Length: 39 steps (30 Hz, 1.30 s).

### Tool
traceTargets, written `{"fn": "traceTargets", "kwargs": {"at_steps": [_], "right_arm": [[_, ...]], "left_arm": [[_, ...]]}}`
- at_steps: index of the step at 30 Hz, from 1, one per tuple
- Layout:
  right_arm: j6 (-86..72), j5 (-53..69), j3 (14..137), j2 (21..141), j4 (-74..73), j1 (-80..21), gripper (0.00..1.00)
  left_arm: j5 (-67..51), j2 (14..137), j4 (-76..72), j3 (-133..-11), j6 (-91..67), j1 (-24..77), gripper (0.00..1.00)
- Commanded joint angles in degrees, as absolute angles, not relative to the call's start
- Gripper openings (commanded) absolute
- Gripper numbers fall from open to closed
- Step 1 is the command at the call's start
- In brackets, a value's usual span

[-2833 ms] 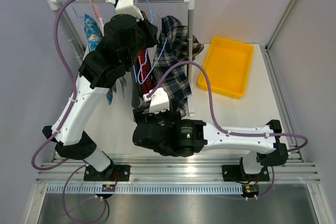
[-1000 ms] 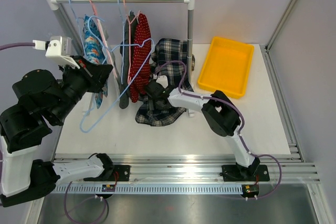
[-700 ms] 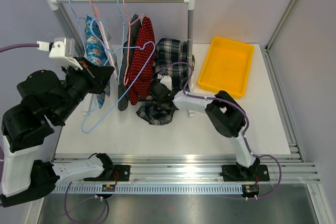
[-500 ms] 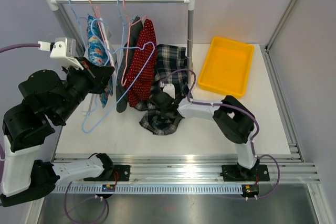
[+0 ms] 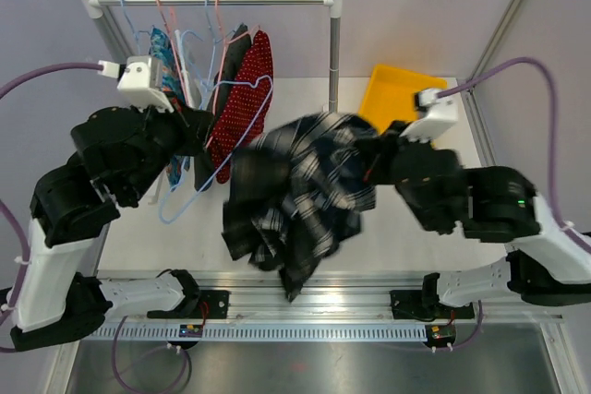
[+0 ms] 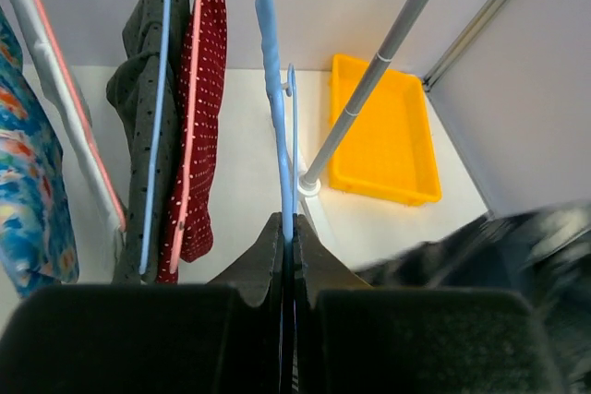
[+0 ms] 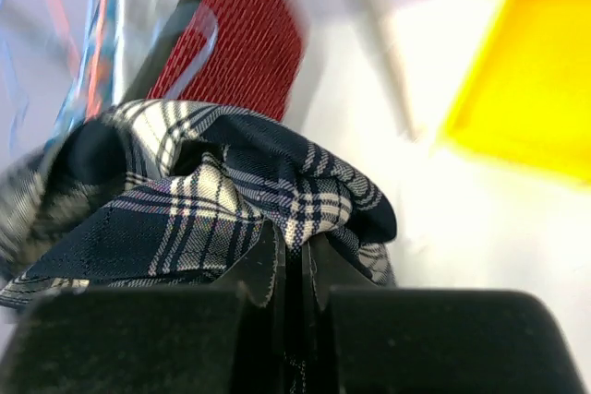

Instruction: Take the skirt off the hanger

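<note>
My right tool (image 7: 294,263) is pinching a fold of the plaid skirt (image 7: 231,200), its jaws closing almost to nothing on the cloth. The skirt is hanging bunched in the air above the worktop (image 5: 295,103), seemingly clear of the blue hanger (image 6: 271,89). My left tool (image 6: 287,260) is clamping that hanger's wire, jaws nearly meeting, beside the red dotted garment (image 6: 203,117).

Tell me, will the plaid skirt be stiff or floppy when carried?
Probably floppy: the plaid skirt hangs in loose folds from the right gripper. Likely light: one pinched fold seems to carry it all. Its dangling edges might snag the blue hanger.
</note>
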<state>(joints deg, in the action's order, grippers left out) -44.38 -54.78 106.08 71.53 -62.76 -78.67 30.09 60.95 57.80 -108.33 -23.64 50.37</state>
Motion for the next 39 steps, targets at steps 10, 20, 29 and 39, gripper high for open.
{"fn": "traceTargets", "kwargs": {"at_steps": [10,20,29,39], "right_arm": [[-0.8,-54.36,115.91,73.03,-39.55,-49.33,0.0],[-3.17,-37.88,132.28,90.34,-40.09,-26.03,0.0],[-13.0,-35.5,104.21,91.67,-28.58,-14.77,0.0],[-28.03,-22.09,76.41,85.82,-26.04,-13.36,0.45]], "left_arm": [[32.34,74.44,51.6,-118.91,-15.91,50.54,0.0],[33.4,80.77,49.48,-125.24,-11.78,49.57,0.0],[31.21,81.03,47.37,-120.33,-11.77,45.44,0.0],[26.19,91.91,47.11,-128.92,-10.55,42.71,0.0]]}}
